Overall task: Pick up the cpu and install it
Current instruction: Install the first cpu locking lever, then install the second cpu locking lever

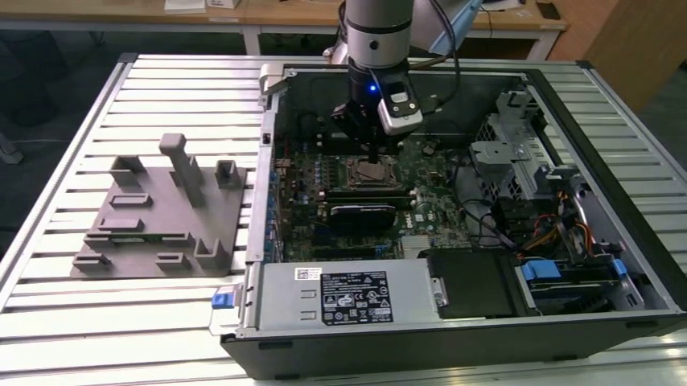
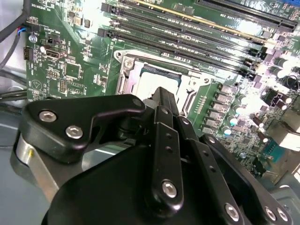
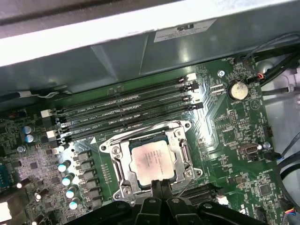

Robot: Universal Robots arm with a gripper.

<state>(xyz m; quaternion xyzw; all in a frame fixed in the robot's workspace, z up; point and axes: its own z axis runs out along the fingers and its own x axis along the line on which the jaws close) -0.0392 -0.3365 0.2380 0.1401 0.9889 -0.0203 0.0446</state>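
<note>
The cpu (image 3: 151, 161) lies in the socket (image 3: 118, 157) inside the computer case (image 1: 601, 104); the end effector (image 3: 158, 185), fingers pinched narrow, sits at the cpu's edge.

cpu (image 2: 157, 80) partly behind end effector (image 2: 161, 101)

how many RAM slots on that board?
4 memory slots, side by side in a row between the socket holding the cpu and the case wall. All look empty. The gripper sits at the cpu's edge.

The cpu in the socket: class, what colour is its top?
Silvery-white metal; the cpu shows best in the first wrist view.
</note>
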